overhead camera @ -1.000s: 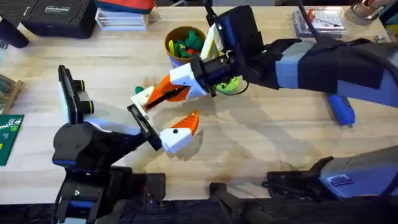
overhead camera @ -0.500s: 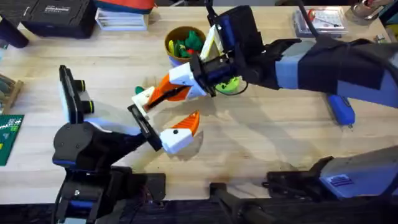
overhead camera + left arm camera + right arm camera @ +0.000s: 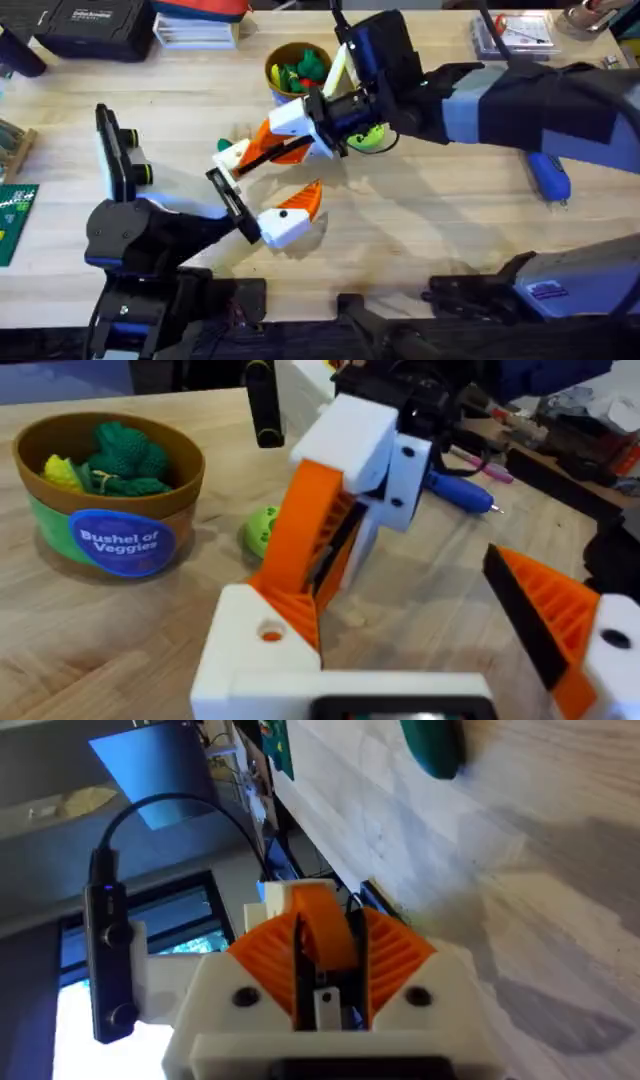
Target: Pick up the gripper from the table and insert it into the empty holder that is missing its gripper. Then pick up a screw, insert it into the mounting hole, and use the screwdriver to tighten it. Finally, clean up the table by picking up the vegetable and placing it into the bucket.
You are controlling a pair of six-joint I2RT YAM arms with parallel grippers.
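Overhead view: gripper-fitting step judged in hand. Right end effector [image 3: 230,157], fingers closed on the orange finger being fitted to the left gripper, hangs near vegetable [image 3: 430,745] on table [image 3: 420,230]; next move calls for letting go of the fitted finger, then fetching a screw

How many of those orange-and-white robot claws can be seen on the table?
2: the right gripper reaches past the bucket at mid-table; the left gripper sits just nearer the bases.
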